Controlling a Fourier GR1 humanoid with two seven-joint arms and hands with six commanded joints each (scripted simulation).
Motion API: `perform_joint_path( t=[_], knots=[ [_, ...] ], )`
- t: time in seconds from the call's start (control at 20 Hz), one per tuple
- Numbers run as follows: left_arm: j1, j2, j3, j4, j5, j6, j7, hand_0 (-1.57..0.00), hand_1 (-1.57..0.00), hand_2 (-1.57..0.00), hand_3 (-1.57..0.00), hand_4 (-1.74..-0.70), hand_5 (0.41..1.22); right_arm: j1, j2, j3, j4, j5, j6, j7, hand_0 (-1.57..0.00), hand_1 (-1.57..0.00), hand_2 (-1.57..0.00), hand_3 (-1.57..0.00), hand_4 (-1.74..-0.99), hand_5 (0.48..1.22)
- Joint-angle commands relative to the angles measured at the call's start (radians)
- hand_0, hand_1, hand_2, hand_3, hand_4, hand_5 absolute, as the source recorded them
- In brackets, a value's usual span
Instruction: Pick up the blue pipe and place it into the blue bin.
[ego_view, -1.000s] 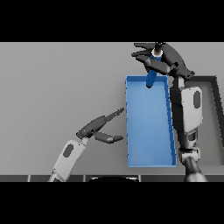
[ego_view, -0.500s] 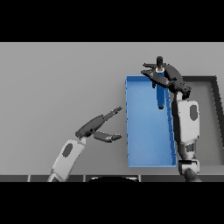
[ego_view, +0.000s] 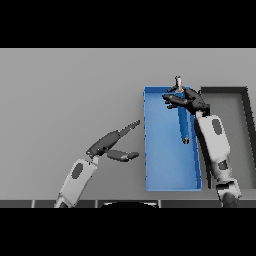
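Lowered into the blue bin (ego_view: 165, 170), blue pipe (ego_view: 183, 125) hangs below right hand (ego_view: 187, 100) — fingers curled round it.

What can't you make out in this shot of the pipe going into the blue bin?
- Head view: the upper part of the blue pipe is covered by the right hand, so the fingers' grip on it is unclear.
- Head view: the dark tray is partly hidden by the right arm and cut by the right edge.

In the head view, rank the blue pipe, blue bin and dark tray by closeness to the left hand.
From the left hand, at the table's left:
1. Blue bin, just to its right; fingertips nearly at its left wall.
2. Blue pipe, inside the bin under the right hand.
3. Dark tray, beyond the bin at far right.
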Motion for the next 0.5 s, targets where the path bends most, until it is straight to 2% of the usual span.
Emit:
perform_joint_path(
  t=[0.0,0.1,0.15,0.2,0.35,0.45],
  knots=[
    [-0.002,-0.007,-0.004,0.012,-0.008,0.006,-0.001,0.00,0.00,0.00,0.00,-0.92,0.493,-0.014,-0.022,0.059,0.033,-0.061,-0.034,0.000,-1.36,-1.28,-1.23,-0.36,-1.553,1.154],
    [0.001,-0.008,-0.002,0.008,-0.003,0.004,0.003,0.00,0.00,0.00,0.00,-0.92,0.493,-0.052,-0.081,0.166,0.067,-0.176,-0.107,0.000,-0.87,-0.82,-0.79,-0.23,-1.405,1.137],
    [0.005,-0.007,-0.002,0.005,-0.003,0.006,-0.002,0.00,0.00,0.00,0.00,-0.92,0.493,-0.065,-0.109,0.224,0.071,-0.215,-0.123,0.000,-0.69,-0.66,-0.63,-0.19,-1.370,1.125],
    [0.008,-0.008,-0.005,0.004,-0.004,0.005,-0.003,0.00,0.00,0.00,0.00,-0.93,0.494,-0.068,-0.134,0.264,0.035,-0.217,-0.092,0.000,-0.55,-0.52,-0.50,-0.15,-1.339,1.108],
    [0.010,-0.008,-0.006,0.002,-0.001,0.003,0.004,0.00,0.00,0.00,0.00,-0.93,0.494,-0.069,-0.224,0.386,-0.063,-0.148,-0.019,0.001,-0.28,-0.27,-0.26,-0.08,-1.250,0.962],
    [0.010,-0.012,-0.008,0.003,-0.006,0.010,0.000,0.00,0.00,0.00,0.00,-0.93,0.495,-0.060,-0.241,0.428,-0.092,-0.132,0.010,0.001,-0.18,-0.17,-0.16,-0.05,-1.219,0.870]
  ],
)
